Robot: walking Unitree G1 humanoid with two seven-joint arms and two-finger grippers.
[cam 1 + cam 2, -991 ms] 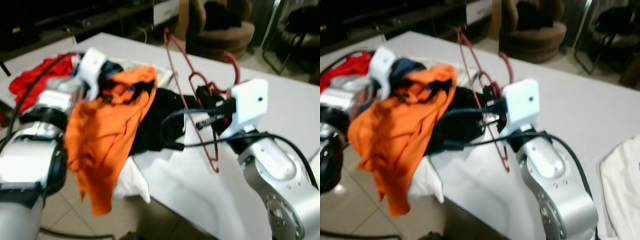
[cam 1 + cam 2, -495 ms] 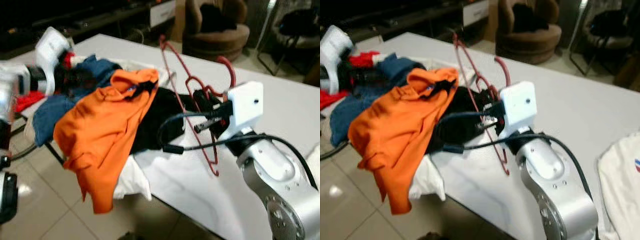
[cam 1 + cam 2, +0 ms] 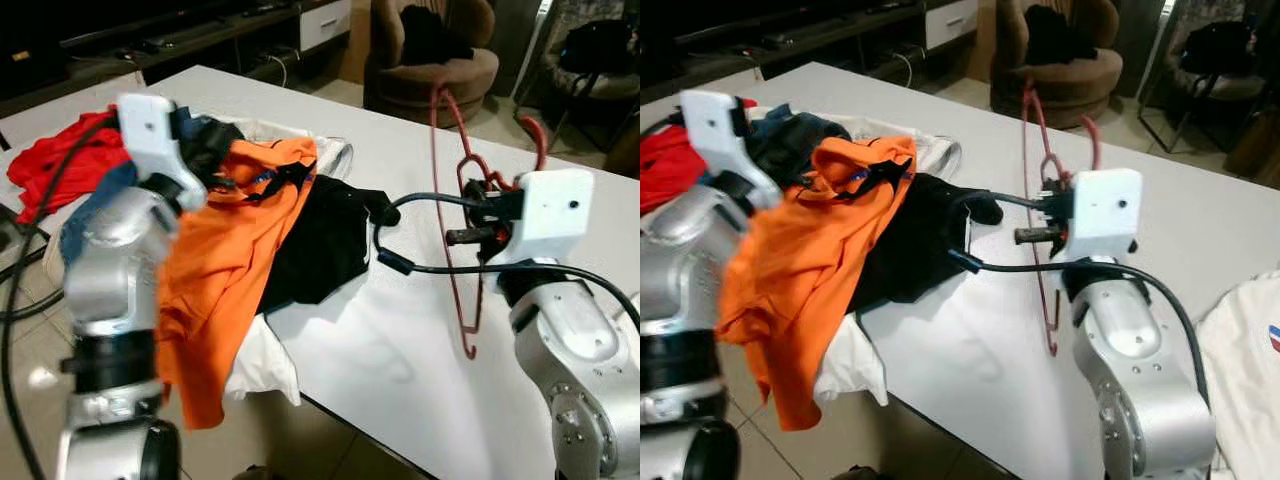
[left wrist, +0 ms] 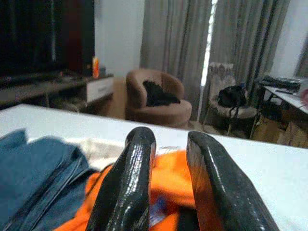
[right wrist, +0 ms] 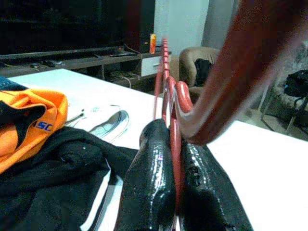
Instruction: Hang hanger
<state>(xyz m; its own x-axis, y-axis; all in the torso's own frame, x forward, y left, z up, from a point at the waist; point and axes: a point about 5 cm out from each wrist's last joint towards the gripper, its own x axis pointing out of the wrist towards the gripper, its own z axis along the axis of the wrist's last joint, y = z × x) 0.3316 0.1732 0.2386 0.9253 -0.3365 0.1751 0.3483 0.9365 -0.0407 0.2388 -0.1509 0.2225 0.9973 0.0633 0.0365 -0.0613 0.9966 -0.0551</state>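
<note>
Left eye view: your right gripper (image 3: 480, 212) is clamping the red hanger (image 3: 455, 235) above the white table (image 3: 390, 350), its hook rising above the fingers and its frame reaching both above and below them. Your left gripper (image 3: 215, 150) is hovering over the orange shirt (image 3: 225, 260), with the black garment (image 3: 320, 245) lying between the two grippers.

Left wrist view: the fingers (image 4: 130, 187) are standing a little apart, gripping nothing, with orange cloth just beyond them and blue denim (image 4: 38, 168) beside.

Right wrist view: you are seeing the fingers (image 5: 151, 183) pressing together on the hanger's thin red wire.
</note>
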